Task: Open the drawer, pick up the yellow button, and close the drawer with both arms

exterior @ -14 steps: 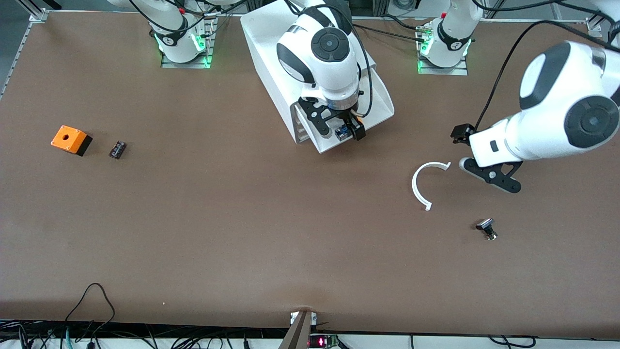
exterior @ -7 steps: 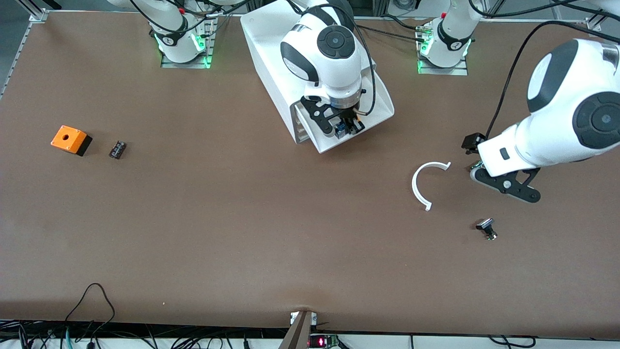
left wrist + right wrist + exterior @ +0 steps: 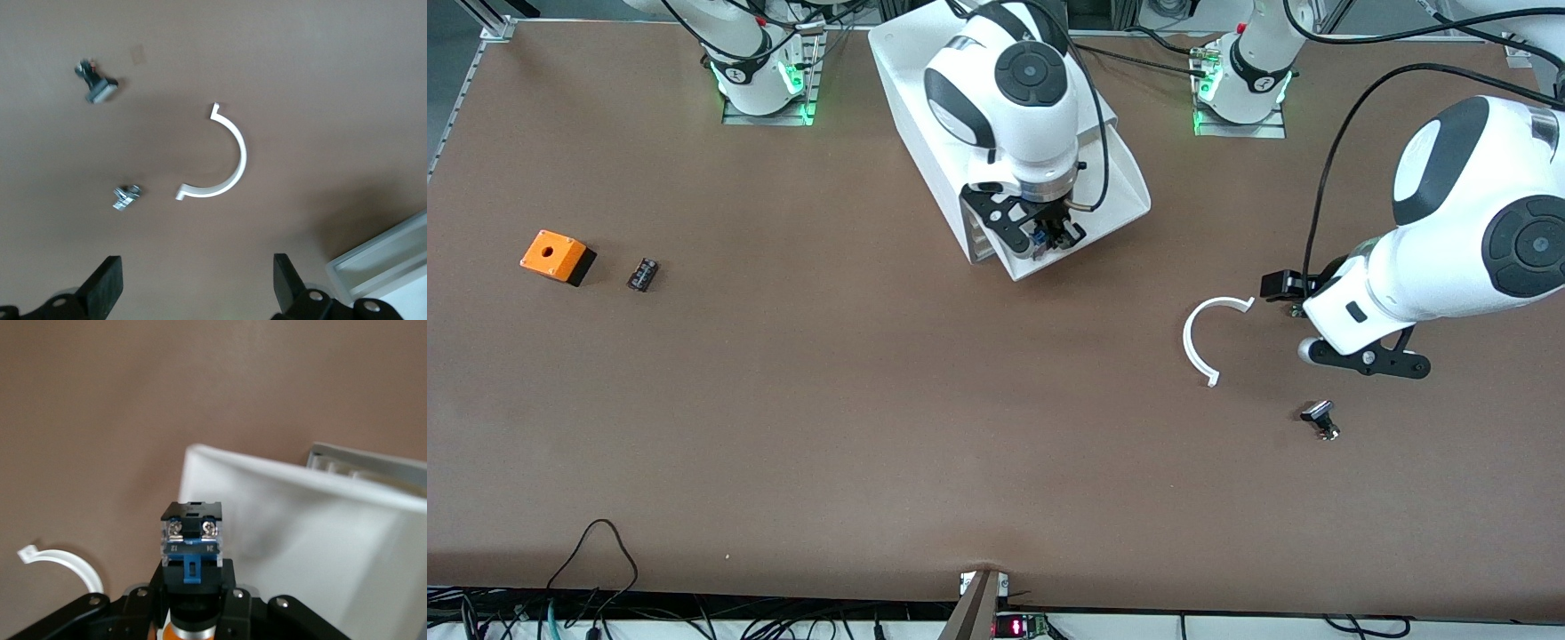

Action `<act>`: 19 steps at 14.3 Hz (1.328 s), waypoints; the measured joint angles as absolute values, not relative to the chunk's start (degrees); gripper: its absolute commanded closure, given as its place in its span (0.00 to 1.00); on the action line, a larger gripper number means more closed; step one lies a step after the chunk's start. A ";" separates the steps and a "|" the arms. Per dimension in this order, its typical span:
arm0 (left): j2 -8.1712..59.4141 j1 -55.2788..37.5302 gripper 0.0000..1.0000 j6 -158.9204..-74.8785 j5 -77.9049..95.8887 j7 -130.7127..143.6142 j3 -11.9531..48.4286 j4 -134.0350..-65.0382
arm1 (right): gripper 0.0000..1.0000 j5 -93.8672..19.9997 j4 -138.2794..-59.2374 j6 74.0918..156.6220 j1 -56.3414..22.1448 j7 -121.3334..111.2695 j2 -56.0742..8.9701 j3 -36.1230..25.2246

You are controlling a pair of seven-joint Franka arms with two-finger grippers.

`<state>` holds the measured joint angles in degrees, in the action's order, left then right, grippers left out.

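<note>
The white cabinet (image 3: pixel 925 107) stands at the middle of the table between the arms' bases. Its uppermost drawer (image 3: pixel 1125 191) is pulled out toward the front camera. My right gripper (image 3: pixel 1049 238) hangs over the open drawer, shut on the button (image 3: pixel 1040 240). In the right wrist view the button's blue-and-black body (image 3: pixel 191 547) sticks out between the fingers of the right gripper (image 3: pixel 193 600), its orange cap toward the wrist, above the drawer's white wall (image 3: pixel 300 540). My left gripper (image 3: pixel 1369 360) is open and empty over bare table, as the left wrist view (image 3: pixel 197 287) shows.
A white half-ring (image 3: pixel 1205 333) lies beside the left gripper. A black-and-silver part (image 3: pixel 1320 418) lies nearer the front camera. A small silver part (image 3: pixel 127 197) lies by the half-ring. An orange box with a hole (image 3: pixel 556 256) and a small black part (image 3: pixel 642 273) lie toward the right arm's end.
The right gripper has shifted a little over the drawer with the button in it. The left arm has moved and turned a little beside the half-ring.
</note>
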<state>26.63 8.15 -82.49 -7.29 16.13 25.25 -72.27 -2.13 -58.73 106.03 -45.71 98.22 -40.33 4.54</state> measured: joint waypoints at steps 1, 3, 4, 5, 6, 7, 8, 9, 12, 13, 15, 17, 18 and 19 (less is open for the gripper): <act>26.90 8.16 0.02 -83.72 -6.57 21.12 25.31 -72.88 | 1.00 -3.22 -57.17 105.66 -43.96 97.36 -39.92 4.63; 27.13 8.10 0.02 -86.63 -5.34 29.16 25.72 -74.94 | 1.00 -5.55 -55.19 104.08 -40.60 93.09 -38.98 4.82; 27.18 8.03 0.07 -87.73 -4.90 32.39 26.33 -76.13 | 1.00 -5.88 -54.71 101.79 -39.05 88.32 -38.37 4.85; 27.20 7.93 0.08 -88.73 -4.63 35.21 27.20 -77.41 | 1.00 -6.00 -54.61 98.89 -37.57 82.11 -37.82 4.84; 27.20 7.78 0.07 -90.25 -4.59 38.06 28.20 -78.86 | 1.00 -6.08 -54.60 95.97 -35.97 74.97 -37.42 4.78; 27.18 7.56 0.07 -92.41 -4.59 40.98 29.14 -80.40 | 1.00 -6.09 -54.62 93.11 -34.10 67.71 -37.08 4.65; 27.14 7.35 0.08 -94.25 -4.59 43.63 29.99 -81.89 | 1.00 -6.05 -54.66 90.45 -31.96 60.59 -36.82 4.52; 27.06 7.19 0.08 -95.37 -4.58 46.07 30.85 -83.30 | 1.00 -5.93 -54.89 88.41 -29.74 53.37 -36.68 4.23; 26.37 7.11 0.08 -97.67 -4.59 53.15 34.24 -87.11 | 1.00 -2.94 -58.02 87.28 -26.17 32.26 -36.37 -0.24; 25.93 7.05 0.08 -98.44 -4.60 54.45 35.09 -88.62 | 1.00 -1.87 -59.79 88.22 -25.87 27.11 -36.34 -2.11; 24.75 6.97 0.08 -101.96 -4.60 55.50 35.68 -92.23 | 1.00 -1.13 -64.58 91.86 -25.84 19.01 -36.01 -6.12; 23.55 6.89 0.08 -105.94 -4.60 55.67 36.31 -96.00 | 1.00 -1.07 -72.40 98.32 -25.85 11.99 -34.39 -10.15; 23.05 6.87 0.08 -107.08 -4.60 55.82 37.13 -97.80 | 1.00 -1.07 -77.70 103.14 -25.81 8.56 -32.88 -12.06; 22.64 6.87 0.08 -107.72 -4.60 55.95 38.42 -99.57 | 1.00 -1.07 -83.98 109.20 -25.76 5.03 -30.95 -14.03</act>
<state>22.64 6.87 -107.72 -4.60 55.95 38.42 -99.57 -1.07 -83.98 109.20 -25.76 5.03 -30.95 -14.03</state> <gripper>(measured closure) 0.075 0.683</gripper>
